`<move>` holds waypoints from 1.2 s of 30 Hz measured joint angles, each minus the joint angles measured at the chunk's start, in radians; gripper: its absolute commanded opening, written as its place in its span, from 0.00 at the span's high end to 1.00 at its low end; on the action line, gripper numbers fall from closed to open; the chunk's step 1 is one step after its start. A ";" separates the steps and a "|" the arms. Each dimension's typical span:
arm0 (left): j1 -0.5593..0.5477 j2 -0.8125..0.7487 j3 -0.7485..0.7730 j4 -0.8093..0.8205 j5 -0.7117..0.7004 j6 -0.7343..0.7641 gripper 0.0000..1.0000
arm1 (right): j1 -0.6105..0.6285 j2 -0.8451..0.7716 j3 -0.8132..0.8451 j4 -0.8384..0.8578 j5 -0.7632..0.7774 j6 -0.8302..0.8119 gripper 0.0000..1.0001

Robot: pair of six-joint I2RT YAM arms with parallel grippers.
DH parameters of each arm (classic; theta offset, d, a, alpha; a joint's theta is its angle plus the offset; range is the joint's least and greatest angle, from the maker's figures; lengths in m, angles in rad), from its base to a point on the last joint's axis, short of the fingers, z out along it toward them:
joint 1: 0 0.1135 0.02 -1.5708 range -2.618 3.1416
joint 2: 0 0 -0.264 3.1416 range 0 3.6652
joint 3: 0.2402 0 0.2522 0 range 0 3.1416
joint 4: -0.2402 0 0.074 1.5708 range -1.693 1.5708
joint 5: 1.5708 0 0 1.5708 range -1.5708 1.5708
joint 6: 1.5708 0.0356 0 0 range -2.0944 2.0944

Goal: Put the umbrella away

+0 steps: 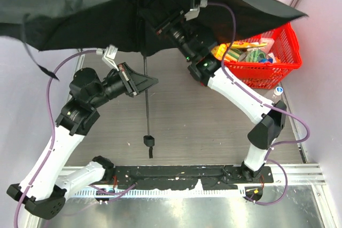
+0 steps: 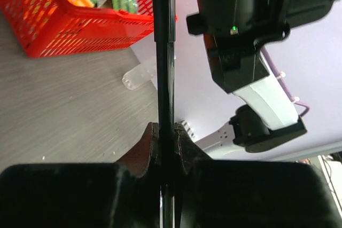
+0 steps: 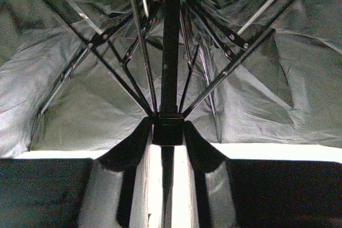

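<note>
The open umbrella [image 1: 96,4] fills the upper part of the top view, its shaft [image 1: 147,113] hanging down toward centre frame. The left gripper [image 2: 166,134] is clamped on the shaft. Under the canopy, the right gripper [image 3: 168,129] has its fingers closed against the runner [image 3: 168,121] where the ribs meet.

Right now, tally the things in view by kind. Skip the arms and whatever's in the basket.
Umbrella: 1
Basket: 1
Bottle: 1
Total: 3
</note>
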 measured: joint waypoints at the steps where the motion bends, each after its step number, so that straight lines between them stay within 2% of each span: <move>1: -0.004 -0.013 0.006 -0.042 -0.024 0.004 1.00 | 0.021 -0.019 -0.055 0.019 0.012 0.000 0.99; 7: -0.017 -0.135 0.006 -0.288 -0.160 0.034 1.00 | 0.113 -0.031 -0.193 0.100 0.069 -0.006 0.99; 11: -0.018 -0.204 0.001 -0.357 -0.286 0.066 1.00 | 0.134 -0.019 -0.225 0.153 0.071 0.034 0.99; 17: -0.020 -0.167 0.065 -0.500 -0.385 0.116 1.00 | 0.162 0.031 -0.290 0.238 0.149 0.086 0.99; 20: -0.010 -0.160 0.054 -0.488 -0.454 0.118 1.00 | 0.161 0.151 -0.078 0.100 0.097 0.041 0.99; 25: 0.013 -0.117 0.091 -0.319 -0.526 0.165 1.00 | 0.143 0.462 0.679 -0.227 -0.070 -0.115 0.99; 27: 0.010 -0.090 0.135 -0.283 -0.494 0.197 1.00 | 0.127 0.476 0.770 -0.255 -0.093 -0.137 0.99; 31: 0.001 -0.054 0.180 -0.239 -0.420 0.249 1.00 | 0.088 0.330 0.586 -0.170 -0.121 -0.123 0.99; 36: -0.005 -0.043 0.180 -0.287 -0.442 0.290 1.00 | 0.088 0.257 0.375 -0.055 -0.124 -0.084 0.99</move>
